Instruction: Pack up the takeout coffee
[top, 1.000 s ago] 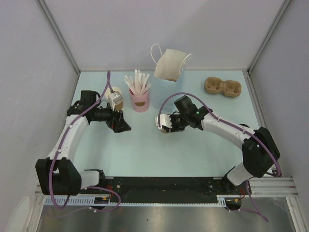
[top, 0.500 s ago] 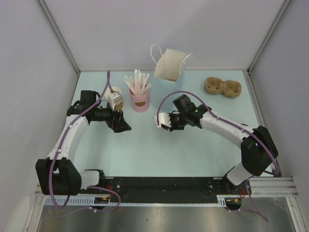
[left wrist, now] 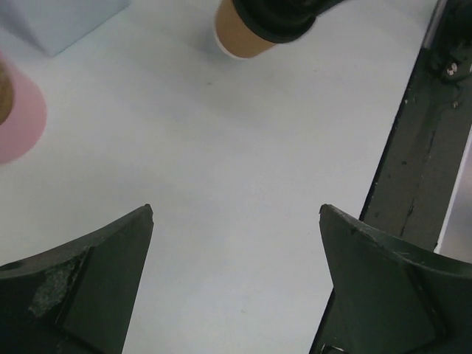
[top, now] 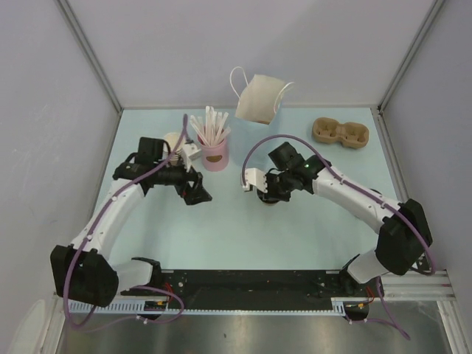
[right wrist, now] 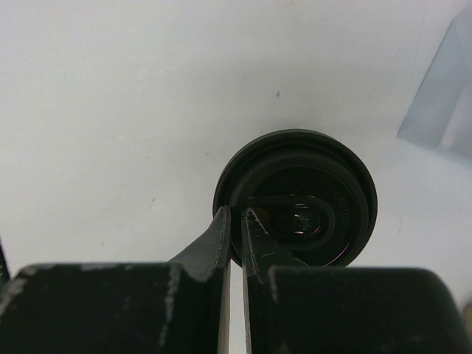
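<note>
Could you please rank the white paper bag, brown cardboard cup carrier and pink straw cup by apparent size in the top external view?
1. White paper bag
2. Brown cardboard cup carrier
3. Pink straw cup, though with its straws it looks nearly the carrier's size.

Bright even light, faint soft shadows, top view sharp, wrist views blurry

Takeout coffee (left wrist: pixel 240 38) cut off by the top edge (left wrist view), pink cup (left wrist: pixel 18 110) blurred, cropped at left.
</note>
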Tool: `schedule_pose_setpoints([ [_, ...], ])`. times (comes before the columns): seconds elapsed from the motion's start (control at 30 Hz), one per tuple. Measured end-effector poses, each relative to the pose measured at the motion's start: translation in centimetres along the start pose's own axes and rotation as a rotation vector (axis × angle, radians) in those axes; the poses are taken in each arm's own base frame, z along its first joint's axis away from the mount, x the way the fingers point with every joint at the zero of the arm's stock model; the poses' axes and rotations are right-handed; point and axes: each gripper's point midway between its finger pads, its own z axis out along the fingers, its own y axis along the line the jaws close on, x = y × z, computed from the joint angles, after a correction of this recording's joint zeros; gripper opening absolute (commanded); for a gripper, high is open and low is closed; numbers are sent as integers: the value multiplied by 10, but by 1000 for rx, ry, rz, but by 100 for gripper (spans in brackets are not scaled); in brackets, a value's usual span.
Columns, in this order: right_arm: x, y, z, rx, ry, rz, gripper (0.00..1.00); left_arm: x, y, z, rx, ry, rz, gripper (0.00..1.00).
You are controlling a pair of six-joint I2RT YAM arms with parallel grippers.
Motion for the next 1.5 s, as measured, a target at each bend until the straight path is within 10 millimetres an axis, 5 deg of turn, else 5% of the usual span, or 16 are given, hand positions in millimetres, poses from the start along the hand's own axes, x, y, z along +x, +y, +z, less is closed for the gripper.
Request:
schedule_pose_setpoints([
  [0.17, 16, 4, -27, -2, 12, 124, 0, -23, -38, 32, 74, 60, 146, 100],
  [0.37, 39, 5, -42, -27, 4, 303, 0, -82, 0, 72, 42, 29, 113, 99],
  [0.5, 47, 13, -40, -29, -8, 345, 0, -72, 3, 107, 50, 71, 59, 99],
  [0.87, 69, 27, -33, -30, -15, 402, 0, -80, -49, 178, 76, 68, 94, 99],
  [1.07, 79, 20, -39, 27, -32, 482, 0, -64, -44, 202, 59, 113, 45, 99],
  [1.5, 86, 15, -41, 44, -55, 555, 0, -66, -60, 225, 164, 71, -85, 99],
])
